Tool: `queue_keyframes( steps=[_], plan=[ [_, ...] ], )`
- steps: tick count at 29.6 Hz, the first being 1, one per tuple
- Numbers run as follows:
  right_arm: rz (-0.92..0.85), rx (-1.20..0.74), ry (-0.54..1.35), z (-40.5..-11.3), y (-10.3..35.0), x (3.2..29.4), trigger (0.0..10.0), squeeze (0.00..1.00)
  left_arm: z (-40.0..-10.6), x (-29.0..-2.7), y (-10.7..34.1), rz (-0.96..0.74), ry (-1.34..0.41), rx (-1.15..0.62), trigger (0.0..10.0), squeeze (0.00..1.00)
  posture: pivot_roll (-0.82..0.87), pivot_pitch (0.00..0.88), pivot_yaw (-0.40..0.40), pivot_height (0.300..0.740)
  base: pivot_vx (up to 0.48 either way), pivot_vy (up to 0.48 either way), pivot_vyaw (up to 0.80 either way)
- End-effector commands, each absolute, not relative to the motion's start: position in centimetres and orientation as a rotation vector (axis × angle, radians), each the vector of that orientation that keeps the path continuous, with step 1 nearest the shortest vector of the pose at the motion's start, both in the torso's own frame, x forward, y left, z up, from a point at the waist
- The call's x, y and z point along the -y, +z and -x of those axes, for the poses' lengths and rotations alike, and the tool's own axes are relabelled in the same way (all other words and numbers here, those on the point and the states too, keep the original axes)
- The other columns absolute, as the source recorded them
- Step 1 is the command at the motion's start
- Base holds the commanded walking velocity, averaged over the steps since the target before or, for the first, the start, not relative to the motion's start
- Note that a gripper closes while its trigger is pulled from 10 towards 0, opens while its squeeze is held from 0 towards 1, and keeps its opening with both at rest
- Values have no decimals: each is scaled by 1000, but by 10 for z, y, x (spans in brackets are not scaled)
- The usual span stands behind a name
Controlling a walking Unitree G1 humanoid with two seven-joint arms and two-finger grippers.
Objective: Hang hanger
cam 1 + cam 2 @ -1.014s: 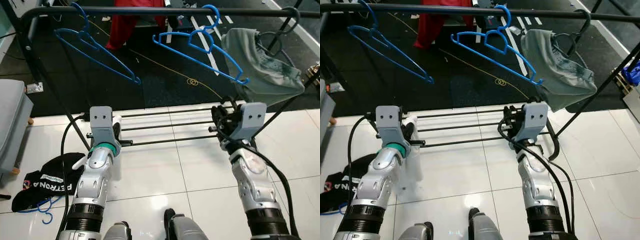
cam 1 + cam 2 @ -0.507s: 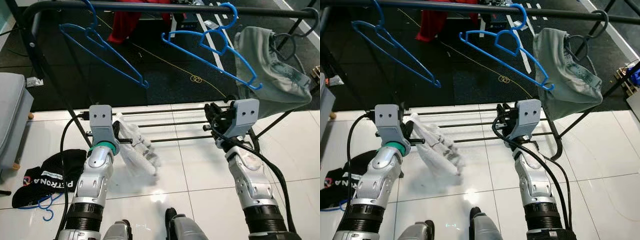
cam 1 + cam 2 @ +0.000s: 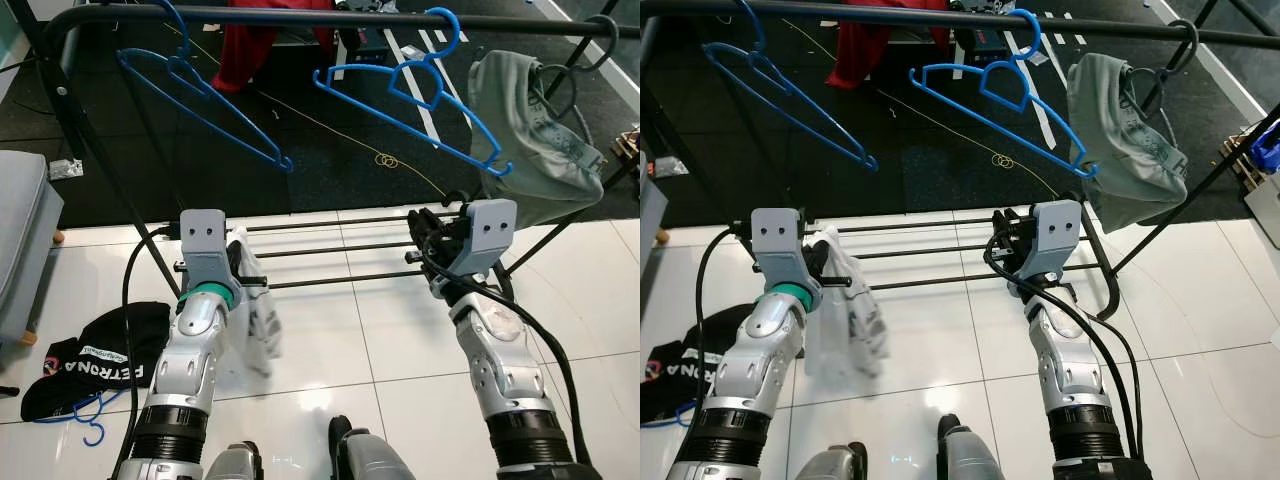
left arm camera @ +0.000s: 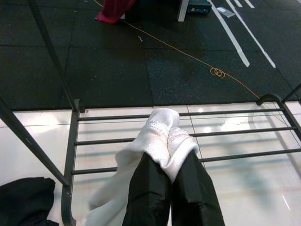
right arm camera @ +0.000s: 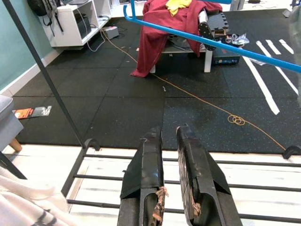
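glossy white tile floor [image 3: 330, 340] meets black rubber mat [image 3: 330, 170]; teal wall [image 5: 19, 42], white shelf unit [image 5: 75, 23] behind.

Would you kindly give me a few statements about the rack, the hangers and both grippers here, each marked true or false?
1. The left gripper is shut on a white cloth. True.
2. The right gripper holds a blue hanger. False: it holds nothing.
3. Two blue hangers hang on the black rail. True.
4. The grey garment lies on the floor. False: it hangs from the rail.
5. The black T-shirt lies on the white tiles. True.
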State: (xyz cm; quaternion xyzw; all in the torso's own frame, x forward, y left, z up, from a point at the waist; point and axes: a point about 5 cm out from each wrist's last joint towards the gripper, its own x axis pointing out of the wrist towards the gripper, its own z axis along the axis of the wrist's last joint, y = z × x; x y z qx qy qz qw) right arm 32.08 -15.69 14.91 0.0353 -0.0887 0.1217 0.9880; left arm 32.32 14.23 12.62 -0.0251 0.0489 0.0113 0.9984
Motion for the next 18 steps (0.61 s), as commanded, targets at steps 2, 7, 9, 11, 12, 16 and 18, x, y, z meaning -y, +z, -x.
queue_keyframes(
  steps=[2,7,9,11,12,16,18],
  plan=[
    [-82,132,241,-318,138,159,10000,0,-321,-140,125,48,11,-88,10000,0,-49,103,-19,740,0,0,0],
    [-83,128,243,-318,138,159,10000,0,-321,-140,125,47,10,-88,10000,0,-50,103,-20,740,0,0,0],
    [-84,126,242,-318,137,159,10000,0,-321,-139,125,47,8,-88,10000,0,-50,103,-19,740,0,0,0],
    [-86,123,242,-318,136,159,10000,0,-321,-139,125,47,8,-88,10000,0,-49,104,-19,740,0,0,0],
    [-87,121,241,-318,136,159,10000,0,-321,-139,125,47,7,-89,10000,0,-49,104,-19,740,0,0,0],
    [-89,117,241,-318,135,159,10000,0,-321,-139,125,47,5,-89,10000,0,-47,105,-19,740,0,0,0],
    [-88,109,242,-318,134,158,10000,0,-321,-139,125,47,4,-91,10000,0,-47,107,-18,740,0,0,0]
  ],
)
